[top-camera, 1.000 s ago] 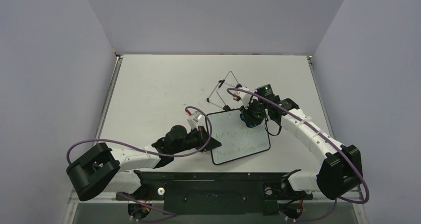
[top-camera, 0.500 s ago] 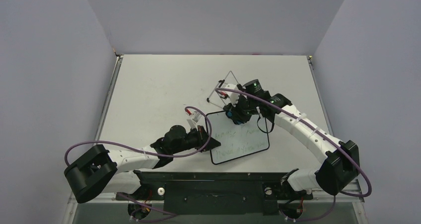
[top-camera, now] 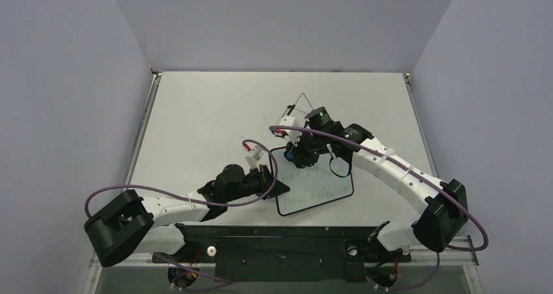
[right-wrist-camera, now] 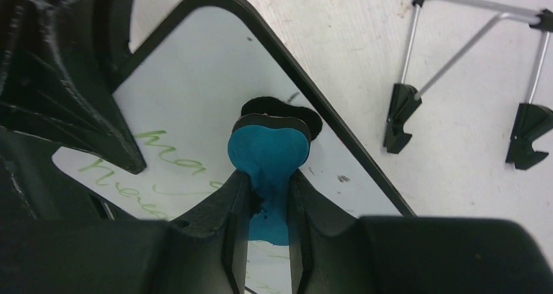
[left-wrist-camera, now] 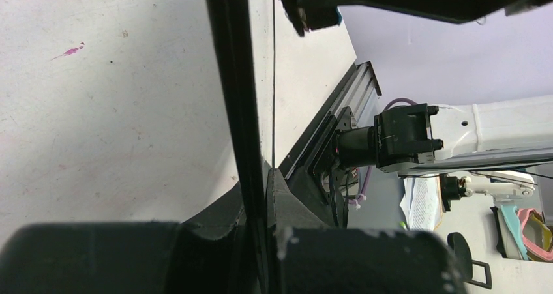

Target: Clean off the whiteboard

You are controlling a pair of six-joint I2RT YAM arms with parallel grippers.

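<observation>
The whiteboard (top-camera: 317, 187) was held up above the table (top-camera: 209, 118), close to the near edge and between the two arms. The left gripper (top-camera: 277, 188) had its fingers squeezed shut on the board's left edge. I think it did that so the board would not move while it was rubbed. The right gripper (right-wrist-camera: 269, 183) had its fingers pinched tight on a blue and black eraser (right-wrist-camera: 269, 149). The eraser's dark pad was pressed down on the far corner of the board, just inside the black frame. Green writing (right-wrist-camera: 149, 142) showed lower on the board, so I think most of the wiping was not done yet. A thin wire stand (right-wrist-camera: 399, 111) lay on the table just past that corner, apart from the board. A wide sweep up there could bump it. The left gripper's fingers reached over the board's edge near the green words, so the eraser might have trouble getting to that bit.
</observation>
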